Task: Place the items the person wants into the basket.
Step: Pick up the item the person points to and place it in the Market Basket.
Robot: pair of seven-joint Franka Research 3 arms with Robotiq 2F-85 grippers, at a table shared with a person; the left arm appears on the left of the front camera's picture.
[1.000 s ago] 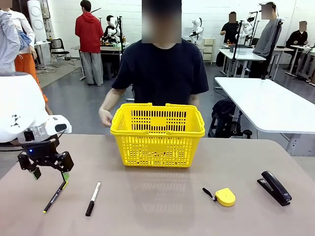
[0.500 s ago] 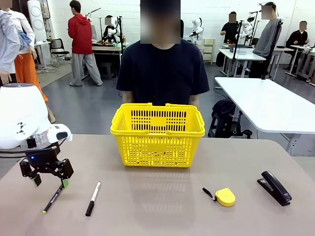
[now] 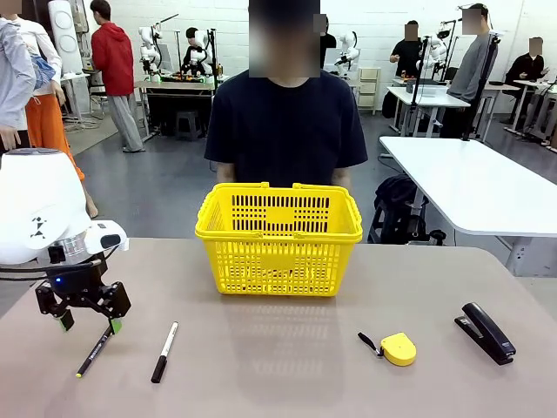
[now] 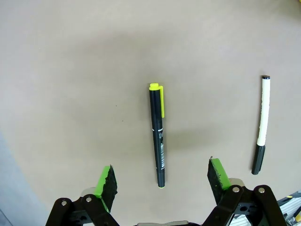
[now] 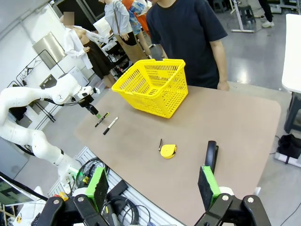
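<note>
Pen [image 3: 96, 350]: thin, black, yellow clip at one end. Lies flat on the surface at the near left, angled slightly.

Marker [image 3: 164, 352]: white barrel, black cap at the near end. Flat, just right of the pen, roughly parallel, not touching.

Basket [image 3: 278, 239]: bright yellow, latticed sides, upright at the far middle of the surface, both handles folded down on the rim. Looks empty.

Person [image 3: 287, 122]: dark navy T-shirt, standing right behind the basket, arms down, hands hidden by it.
</note>
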